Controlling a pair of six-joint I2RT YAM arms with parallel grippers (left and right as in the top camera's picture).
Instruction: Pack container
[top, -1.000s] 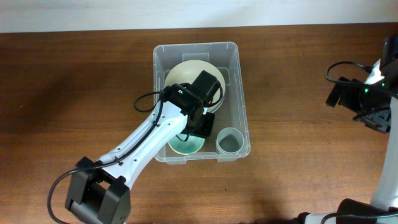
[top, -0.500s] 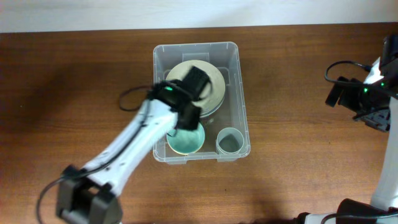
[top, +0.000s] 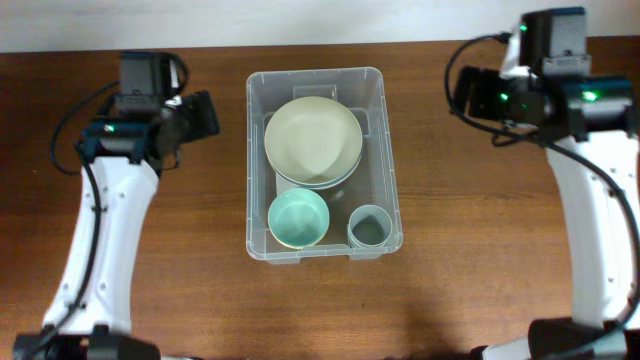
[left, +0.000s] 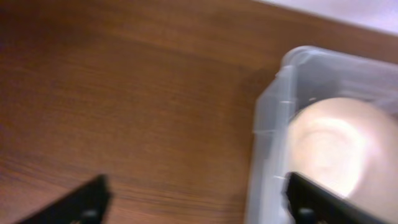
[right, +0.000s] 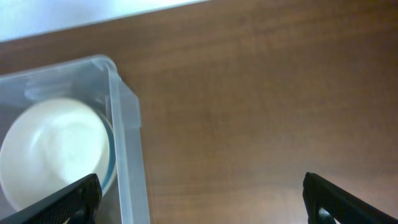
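Well, by my reading the packing looked as good as done. The container (top: 315, 73) sat mid-table (top: 480, 250) with a cream bowl (top: 312, 140) filling its far half. A green bowl (top: 298, 218) and a small cup (top: 369, 226) stood side by side in its near half. My left gripper (left: 198, 202) hovered off the container's left side, near its far corner but not touching it. The fingers (left: 90, 196) were spread wide with nothing between them, and the wrist view showed only wood and a corner of clear plastic with the cream bowl inside. My right gripper (right: 202, 196) hung well apart on the other side, equally wide open and equally empty. I could spot nothing more to pick up, so the next move, I judged, called only for keeping both arms clear of the rim.
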